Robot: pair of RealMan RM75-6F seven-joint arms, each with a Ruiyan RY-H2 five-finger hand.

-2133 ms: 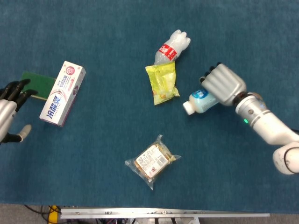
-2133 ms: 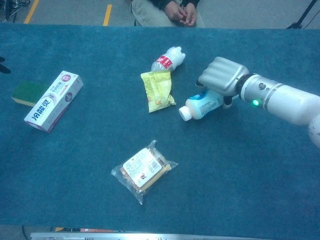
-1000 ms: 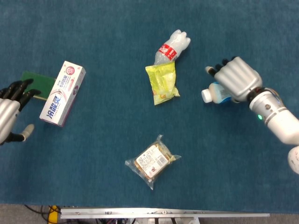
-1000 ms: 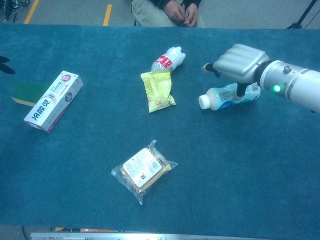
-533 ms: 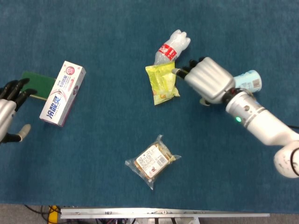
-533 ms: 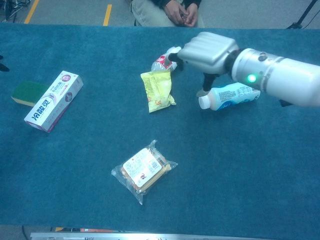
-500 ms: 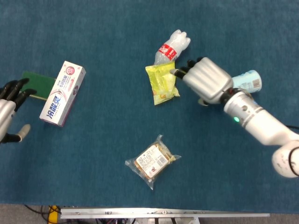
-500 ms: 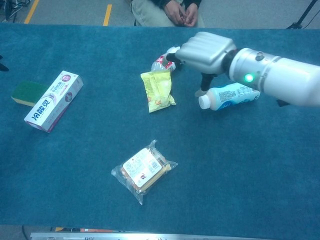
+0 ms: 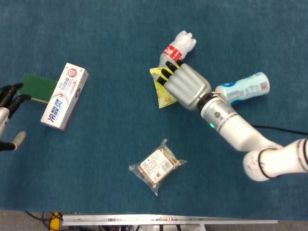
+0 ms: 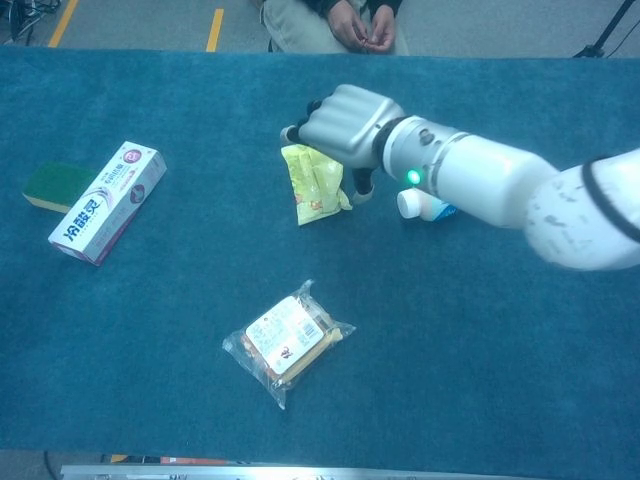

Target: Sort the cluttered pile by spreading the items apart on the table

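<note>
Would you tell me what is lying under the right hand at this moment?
The right hand is over the yellow snack bag, whose left and lower parts show. The crushed cola bottle sticks out beyond the fingertips. Whether the palm touches the bag is hidden.

Blue-carpeted table (image 10: pixel 520 340), grey floor (image 10: pixel 130 25) beyond

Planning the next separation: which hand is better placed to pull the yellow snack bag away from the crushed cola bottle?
Right. The right hand hovers over the yellow snack bag; the left hand is raised at the left side of the table.
</note>
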